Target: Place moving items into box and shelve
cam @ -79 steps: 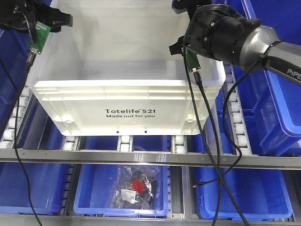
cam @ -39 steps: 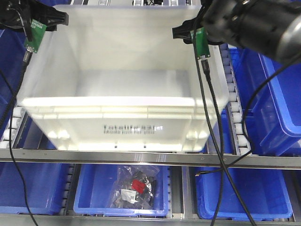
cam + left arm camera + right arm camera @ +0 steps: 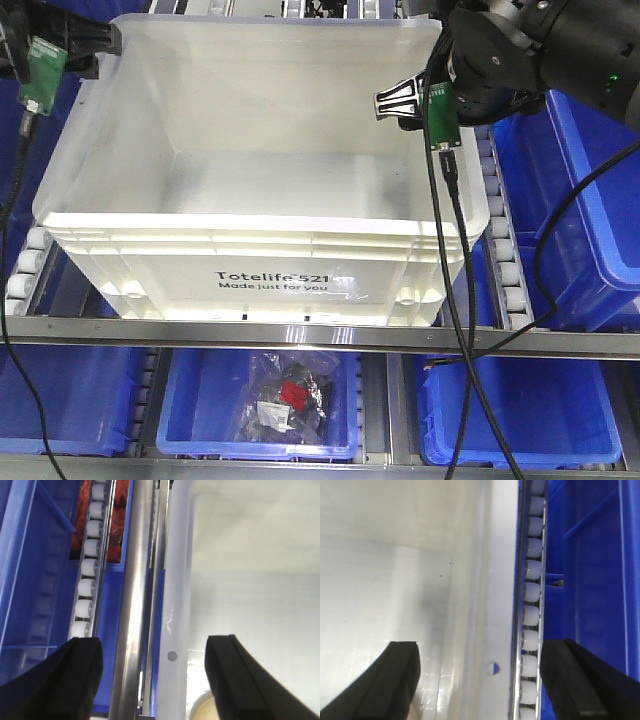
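Both grippers, left gripper [image 3: 152, 680] and right gripper [image 3: 482, 685], straddle the box [image 3: 270, 270] rims, jaws wide (not clamped). Close evenly, push it straight along the rollers [image 3: 530, 615].

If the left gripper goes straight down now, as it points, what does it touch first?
Most likely the left rim of the white box: the open left gripper straddles that rim, one finger outside over the roller track, the other inside. Depth is unclear.

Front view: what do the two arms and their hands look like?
Both arms are black, each with a small green circuit board and black cables hanging from it. The right hand has a silver-white ribbed fingertip; the left hand has dark fingers. Wrist views show wide black pads.
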